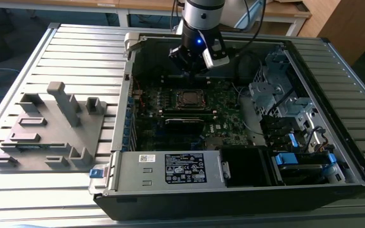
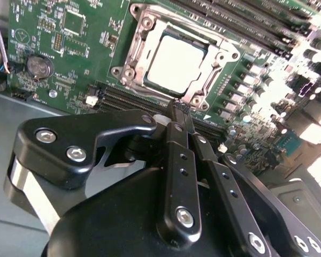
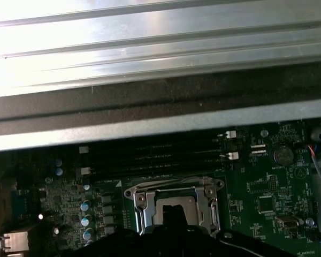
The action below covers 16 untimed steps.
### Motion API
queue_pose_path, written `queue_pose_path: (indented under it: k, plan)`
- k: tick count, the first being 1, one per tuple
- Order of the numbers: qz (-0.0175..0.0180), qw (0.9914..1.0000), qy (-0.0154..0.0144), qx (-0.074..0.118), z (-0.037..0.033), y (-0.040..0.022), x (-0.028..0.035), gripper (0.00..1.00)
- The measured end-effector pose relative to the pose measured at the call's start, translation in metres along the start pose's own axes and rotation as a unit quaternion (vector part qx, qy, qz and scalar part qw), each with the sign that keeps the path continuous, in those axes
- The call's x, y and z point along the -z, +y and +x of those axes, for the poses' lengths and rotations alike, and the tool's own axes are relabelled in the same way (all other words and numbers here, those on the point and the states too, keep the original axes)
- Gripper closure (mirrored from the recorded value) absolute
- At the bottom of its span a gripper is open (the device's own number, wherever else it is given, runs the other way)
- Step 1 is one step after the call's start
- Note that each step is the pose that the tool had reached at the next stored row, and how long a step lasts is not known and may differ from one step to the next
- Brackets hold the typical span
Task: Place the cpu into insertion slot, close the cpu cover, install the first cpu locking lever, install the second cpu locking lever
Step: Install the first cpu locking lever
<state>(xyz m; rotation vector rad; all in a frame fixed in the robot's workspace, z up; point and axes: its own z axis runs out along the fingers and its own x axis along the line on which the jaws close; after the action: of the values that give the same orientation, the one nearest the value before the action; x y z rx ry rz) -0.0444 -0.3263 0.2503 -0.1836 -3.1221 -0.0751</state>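
Silver-grey cpu point(image 2: 176, 67), silvery cpu cover point(image 2: 142, 45), green circuit board point(image 2: 59, 59), black pincer point(image 2: 180, 108).

In the first wrist view the gripper point(image 3: 174, 214) hides the cpu's point(image 3: 176, 202) lower half

Silver-topped cpu point(image 2: 175, 63) flat in insertion slot point(image 2: 140, 33), cpu cover point(image 2: 214, 68) down.

Daylight from above; glare on cpu point(image 2: 176, 63), metal table point(image 3: 150, 48); case interior dim.
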Motion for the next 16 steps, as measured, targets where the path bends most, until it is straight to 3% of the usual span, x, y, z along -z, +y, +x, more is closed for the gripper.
queue_pose_path:
  k: [3,8,12,14,16]
  plan:
    - [-0.0002,1.0,-0.0015,0.0,-0.0006,-0.0046,-0.0008,0.89]
    - [-0.001,0.99997,-0.0081,0.0,-0.0013,-0.0105,-0.0036,0.89]
    - [-0.0011,0.99996,-0.0091,0.0,-0.0014,-0.0117,-0.0069,0.89]
    - [0.0,0.99996,-0.0092,0.0,-0.0016,-0.0118,-0.0094,0.89]
    - [0.004,0.99994,-0.0097,0.0,-0.0015,-0.0119,-0.011,0.89]
